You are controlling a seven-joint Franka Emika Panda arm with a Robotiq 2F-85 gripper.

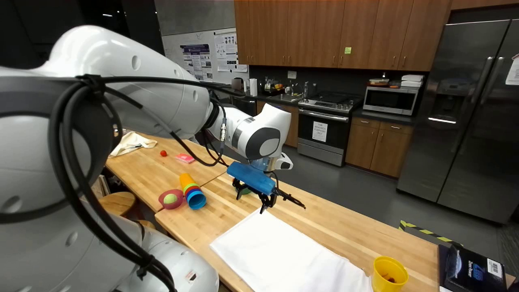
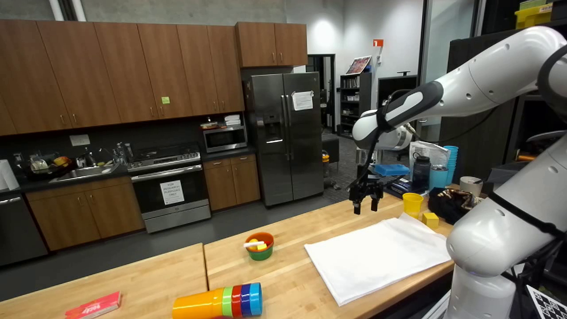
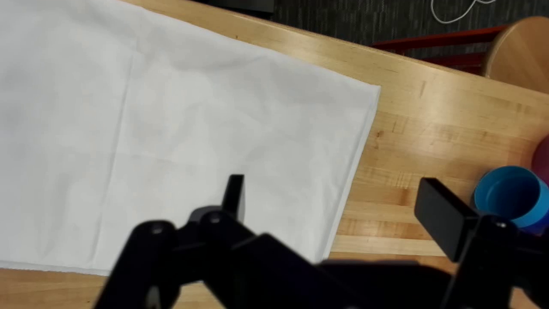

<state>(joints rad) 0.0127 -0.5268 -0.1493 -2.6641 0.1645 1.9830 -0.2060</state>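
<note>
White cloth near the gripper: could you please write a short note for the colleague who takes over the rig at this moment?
Gripper: open and empty, above the table near an edge of the white cloth; in the wrist view it straddles that edge.
Things: the white cloth lies on the table; a yellow cup stands near one end, and nested cups lie on their side off the opposite end.
Done: the white cloth is spread mostly flat, with creases; its number of layers cannot be told.
Remaining: the white cloth is not gripped, and its end by the yellow cup is not smooth.
</note>
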